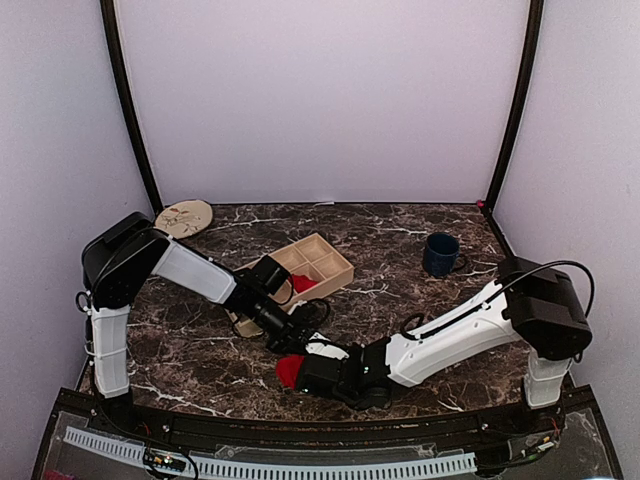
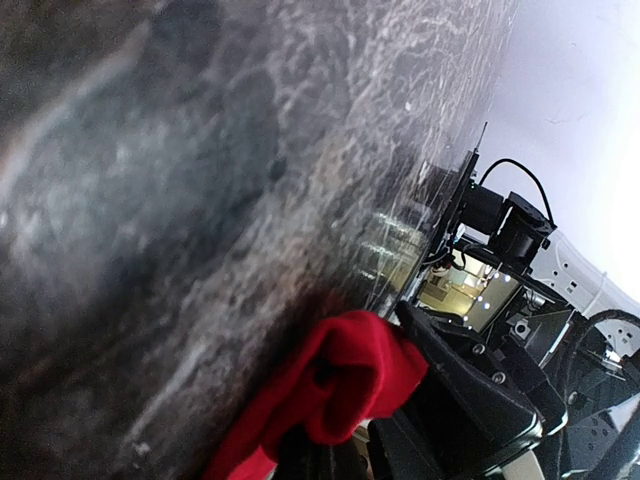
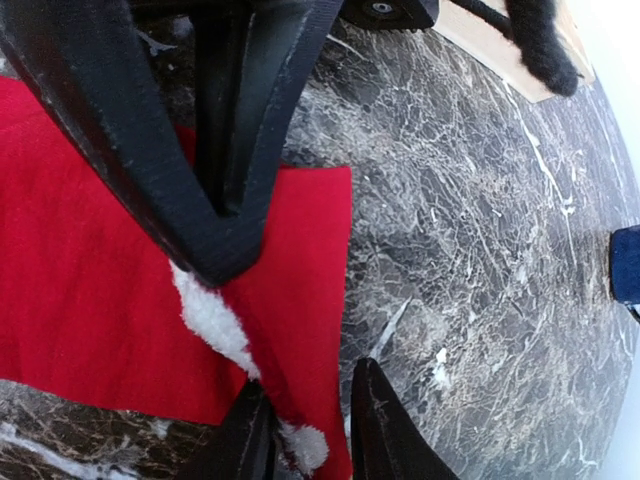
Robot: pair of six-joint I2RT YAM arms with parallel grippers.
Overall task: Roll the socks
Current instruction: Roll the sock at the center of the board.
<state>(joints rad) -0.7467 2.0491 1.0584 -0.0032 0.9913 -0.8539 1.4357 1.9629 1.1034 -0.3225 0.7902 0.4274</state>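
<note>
Right at the near edge runs a white toothed rail (image 1: 270, 465), with both arm bases just behind it. Beyond it is the dark marble table (image 1: 400, 290), veined in white. The right arm (image 1: 460, 335) lies low and stretches left. The left arm (image 1: 195, 270) reaches right, so the two meet at near centre.

Past them, mid-table, sits a wooden tray (image 1: 320, 265) split into compartments, with a bit of red cloth (image 1: 303, 284) in a near one, too small to make out. A pale round plate (image 1: 185, 217) is at the far left and a blue mug (image 1: 440, 254) at the far right.

The sock (image 3: 90, 270) lies on the marble at near centre, between the two wrists. It is bright red, smooth on the outside and mostly flat. One straight edge is turned over, showing a strip of white fleecy lining. From the left wrist, that end looks bunched and lifted off the table.

The left gripper (image 3: 225, 262) is clenched, its black fingers coming to a point on the sock where the white strip begins; it seems to pinch the cloth there. The right gripper (image 3: 310, 385) stands slightly parted, straddling the folded edge, with a fleecy tuft between its fingers.
</note>
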